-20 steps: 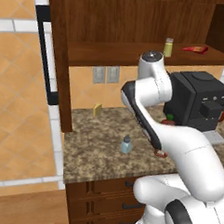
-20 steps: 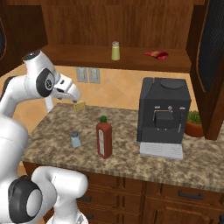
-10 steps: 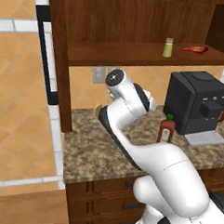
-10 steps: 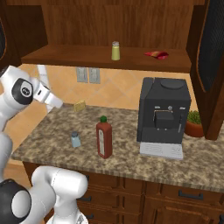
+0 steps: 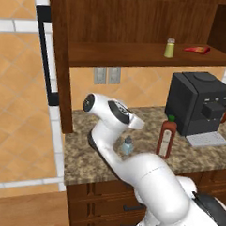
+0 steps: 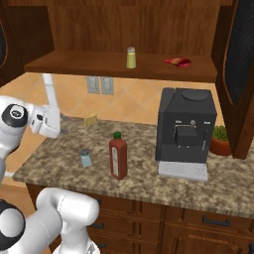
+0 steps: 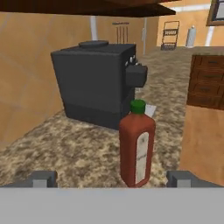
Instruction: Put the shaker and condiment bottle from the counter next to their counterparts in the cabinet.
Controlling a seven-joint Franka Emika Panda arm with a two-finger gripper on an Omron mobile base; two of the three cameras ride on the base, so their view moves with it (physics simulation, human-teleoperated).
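The tall red condiment bottle [image 7: 137,146] with its green cap stands upright on the granite counter [image 7: 65,153], just ahead of my gripper [image 7: 113,179] and slightly right of its middle. The gripper is open, its fingertips [image 7: 43,178] wide apart with nothing between them. The pale blue shaker [image 5: 127,145] stands left of the bottle [image 5: 166,139], beside my hand [image 5: 135,124], which hangs low over the counter's left part. In the cabinet, the yellow-green shaker [image 6: 131,57] and the flat red bottle [image 6: 176,62] sit on the shelf board [image 6: 74,67].
A black coffee machine [image 6: 186,129] stands on the counter right of the bottle, a potted plant [image 6: 220,139] beyond it. A small yellow block [image 6: 90,120] lies by the back wall. Wall sockets [image 5: 107,75] sit under the shelf.
The arm has swung down and to the left, from up near the shelf to low over the counter's left end. Bottle and shaker have not moved.
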